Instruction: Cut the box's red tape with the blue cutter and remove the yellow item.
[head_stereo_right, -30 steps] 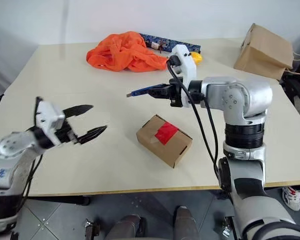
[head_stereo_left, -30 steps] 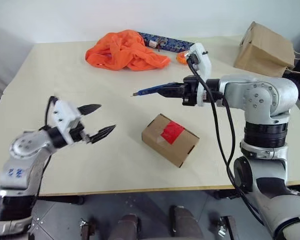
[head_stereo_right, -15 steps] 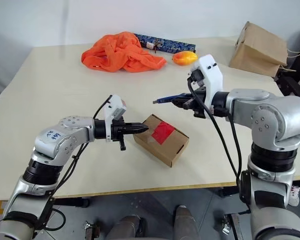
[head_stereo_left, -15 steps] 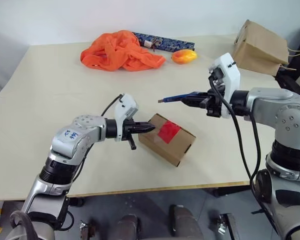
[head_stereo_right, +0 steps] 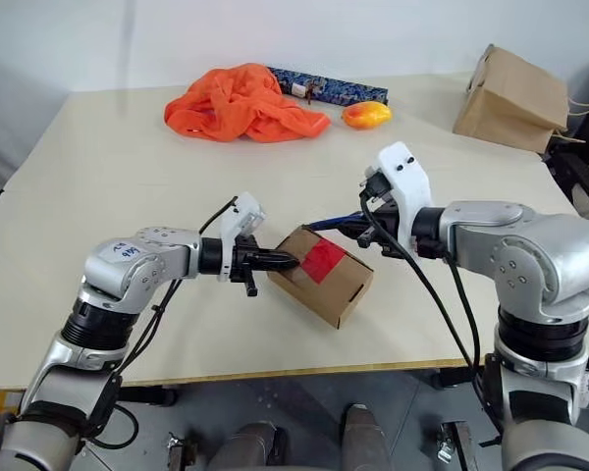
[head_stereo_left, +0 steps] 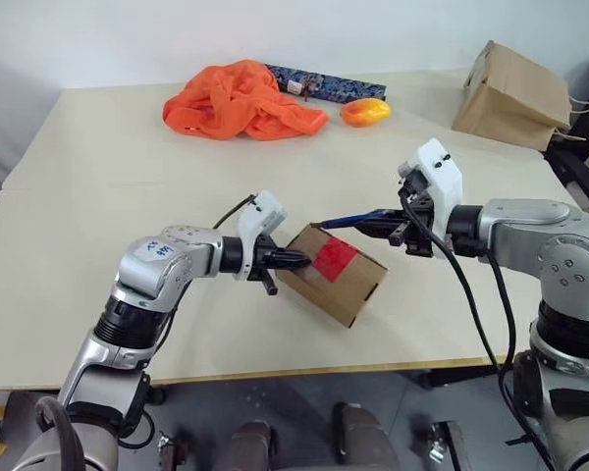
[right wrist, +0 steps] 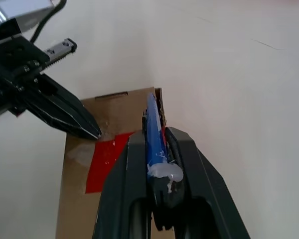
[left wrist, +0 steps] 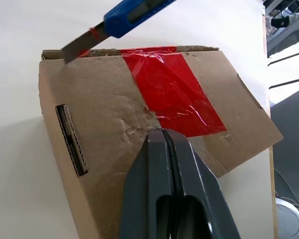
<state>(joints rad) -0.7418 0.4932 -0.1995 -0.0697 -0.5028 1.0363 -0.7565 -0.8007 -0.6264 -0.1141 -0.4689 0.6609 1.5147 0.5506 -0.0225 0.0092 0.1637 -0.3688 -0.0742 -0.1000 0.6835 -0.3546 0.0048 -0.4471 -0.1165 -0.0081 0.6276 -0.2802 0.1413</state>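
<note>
The box [head_stereo_left: 332, 274] lies near the table's [head_stereo_left: 128, 186] front edge, the red tape [head_stereo_left: 334, 259] across its lid uncut. At its 9 o'clock, the left gripper [head_stereo_left: 293, 261], fingers pressed together, braces the lid. At 2 o'clock, the right gripper [head_stereo_left: 391, 224] pinches the blue cutter [left wrist: 120, 23], blade poised at the far lid edge. Step in hand: cutting. Next move likely requires drawing the blade through the tape at the seam.
</note>
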